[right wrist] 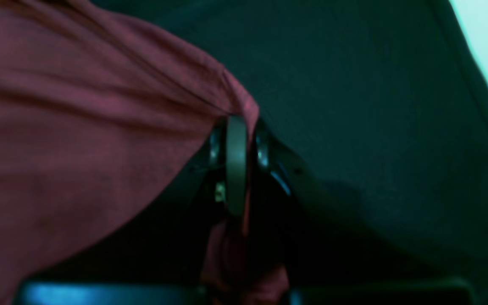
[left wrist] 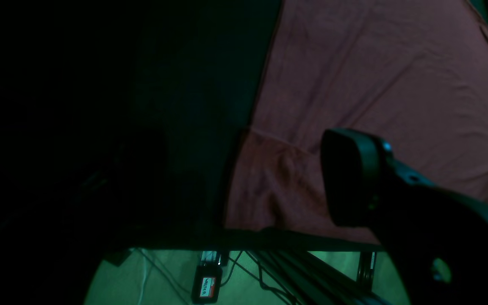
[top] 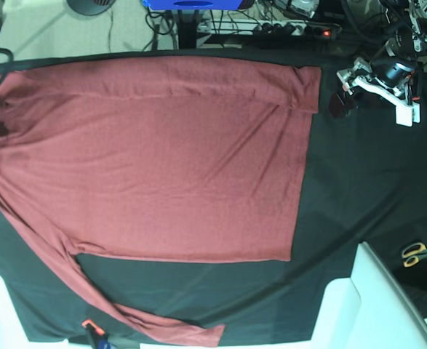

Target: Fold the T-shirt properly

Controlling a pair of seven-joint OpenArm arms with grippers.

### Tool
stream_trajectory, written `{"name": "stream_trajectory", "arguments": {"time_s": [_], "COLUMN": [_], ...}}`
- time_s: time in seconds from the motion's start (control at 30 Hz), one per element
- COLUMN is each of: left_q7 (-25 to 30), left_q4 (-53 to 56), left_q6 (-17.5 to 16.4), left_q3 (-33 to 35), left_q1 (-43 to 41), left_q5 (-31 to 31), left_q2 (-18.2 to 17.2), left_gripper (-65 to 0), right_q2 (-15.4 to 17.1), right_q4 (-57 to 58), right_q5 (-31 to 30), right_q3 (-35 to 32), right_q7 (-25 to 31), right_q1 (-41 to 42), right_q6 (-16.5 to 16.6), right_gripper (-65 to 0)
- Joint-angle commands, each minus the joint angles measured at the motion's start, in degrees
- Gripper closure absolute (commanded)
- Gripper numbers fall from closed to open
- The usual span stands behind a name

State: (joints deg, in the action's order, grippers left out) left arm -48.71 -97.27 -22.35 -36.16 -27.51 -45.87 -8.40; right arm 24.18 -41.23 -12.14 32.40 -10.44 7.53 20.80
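Note:
The brick-red T-shirt (top: 169,160) lies spread flat on the black cloth (top: 358,189). One long sleeve is folded along its far edge and the other trails toward the near edge (top: 162,327). In the right wrist view my right gripper (right wrist: 244,123) is shut on a pinched edge of the T-shirt (right wrist: 79,127), and the fabric drapes over the fingers. My left gripper (top: 339,103) hovers open beside the shirt's far right corner, holding nothing. One of its fingers (left wrist: 352,178) shows above the T-shirt (left wrist: 375,84) near the table edge.
Yellow-handled scissors (top: 417,253) lie at the right edge. A white block (top: 358,305) stands at the bottom right. A small orange-tipped object (top: 89,326) sits by the near sleeve. Cables and a power strip (top: 300,29) run behind the table. Floor with cables (left wrist: 235,275) shows past the table edge.

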Motion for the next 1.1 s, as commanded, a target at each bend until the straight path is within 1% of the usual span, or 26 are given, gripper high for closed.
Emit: {"name": "stream_trajectory", "arguments": {"time_s": [0.0, 0.07, 0.13, 0.3, 0.37, 0.6, 0.67, 0.73, 0.77, 0.83, 0.87, 0.93, 1.0, 1.07], "left_q7": [0.84, 0.84, 0.84, 0.84, 0.84, 0.84, 0.84, 0.84, 0.84, 0.84, 0.84, 0.84, 0.84, 0.84], "left_q4": [-0.79, -0.79, -0.79, -0.79, -0.79, 0.0, 1.32, 2.64, 3.34, 3.87, 3.96, 3.87, 3.69, 3.69], "left_q6": [-0.2, -0.2, -0.2, -0.2, -0.2, -0.2, -0.2, -0.2, -0.2, -0.2, -0.2, -0.2, -0.2, -0.2], "left_q3": [-0.28, -0.28, -0.28, -0.28, -0.28, -0.28, -0.28, -0.28, -0.28, -0.28, -0.28, -0.28, -0.28, -0.28], "left_q1": [-0.14, -0.14, -0.14, -0.14, -0.14, 0.56, 0.83, 1.53, 1.7, 1.79, 1.79, 1.79, 1.79, 1.88], "left_q5": [-0.95, -0.95, -0.95, -0.95, -0.95, -0.95, -0.95, -0.95, -0.95, -0.95, -0.95, -0.95, -0.95, -0.95], "left_q2": [-0.69, -0.69, -0.69, -0.69, -0.69, -0.69, -0.69, -0.69, -0.78, -0.78, -0.78, -0.78, -0.78, -0.78], "left_gripper": [-55.0, -55.0, -55.0, -55.0, -55.0, -55.0, -55.0, -55.0, -55.0, -55.0, -55.0, -55.0, -55.0, -55.0], "right_q2": [0.47, 0.04, -1.81, -4.98, -5.33, -5.42, -5.42, -5.42, -5.5, -6.12, -6.65, -7.09, -7.09, -6.56], "right_q4": [-3.38, -7.95, -12.26, -18.94, -19.82, -19.73, -20.0, -21.23, -22.72, -25.89, -27.56, -32.13, -34.5, -34.33], "right_q5": [-0.47, -0.47, -0.47, -0.47, -0.47, -0.47, -0.47, -0.47, -0.47, -0.47, -0.47, -0.47, -0.39, -0.21], "right_q3": [0.26, 0.34, 0.43, 5.88, 6.32, 6.15, 6.32, 6.5, 6.59, 6.59, 6.59, 6.06, 4.74, 1.58], "right_q7": [-0.68, -3.59, -5.96, -11.76, -12.9, -13.34, -15.98, -19.15, -19.85, -20.11, -20.11, -20.29, -20.38, -20.46], "right_q1": [-0.1, -2.21, -4.15, -7.49, -8.54, -10.3, -10.3, -10.21, -10.3, -10.74, -11.09, -11.35, -10.74, -7.93], "right_q6": [0.87, 1.14, 1.05, 1.49, 1.49, 1.49, 1.49, 1.49, 1.49, 1.49, 1.49, 1.49, 1.49, 1.05], "right_gripper": [0.0, 0.0, 0.0, 0.0, 0.0, 0.0, -0.8, -6.9, -11.6, -18.8, -21.3, -24.0, -24.3, -24.5]}}
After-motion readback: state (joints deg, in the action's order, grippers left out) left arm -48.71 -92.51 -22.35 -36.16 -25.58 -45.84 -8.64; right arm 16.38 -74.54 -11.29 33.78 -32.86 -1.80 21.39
